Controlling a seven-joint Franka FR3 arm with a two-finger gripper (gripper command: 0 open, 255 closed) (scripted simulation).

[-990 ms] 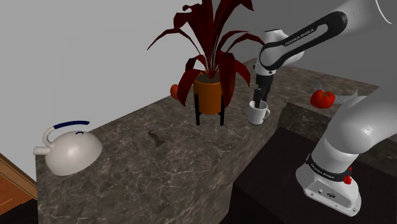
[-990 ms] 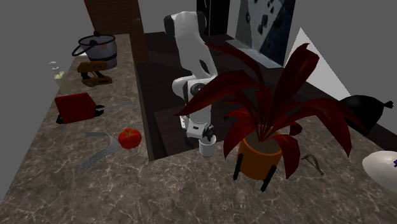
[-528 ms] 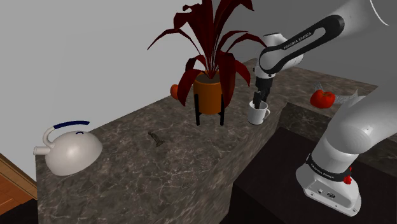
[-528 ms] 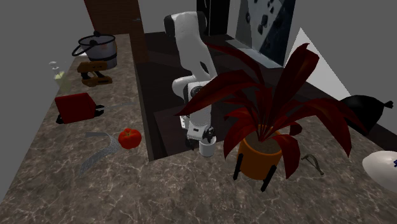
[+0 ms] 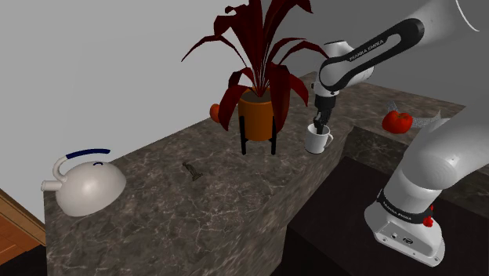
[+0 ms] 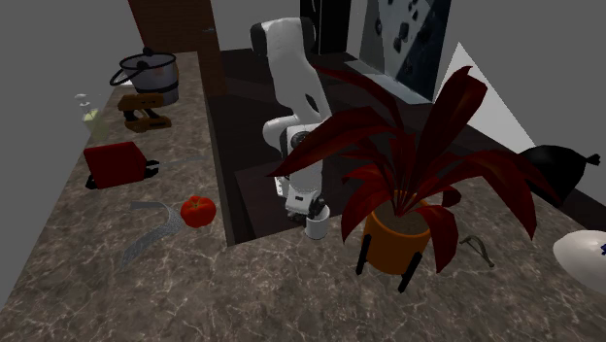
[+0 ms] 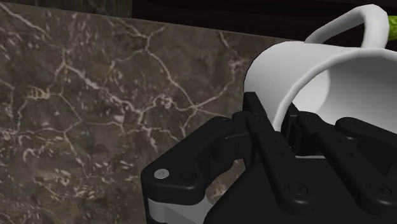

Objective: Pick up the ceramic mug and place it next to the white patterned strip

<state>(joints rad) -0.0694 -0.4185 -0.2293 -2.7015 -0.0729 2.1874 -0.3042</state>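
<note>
At four o'clock of the plant pot (image 5: 256, 106) in the shoulder view, lift the white mug (image 5: 316, 143) straight up, with gripper (image 5: 316, 129) clamped on its wall, clear of leaves (image 5: 258, 39).

In the wrist view the mug (image 7: 337, 83) runs off the edge, and the end effector (image 7: 280, 119) covers part of its wall. In the shoulder view leaves of the plant (image 5: 256, 55) cover part of an orange thing (image 5: 213, 111), and a dark item (image 5: 190, 170) on the bench (image 5: 235, 204) is too small to name. In the second exterior view the kettle (image 6: 586, 255) is cut by the right edge
</note>
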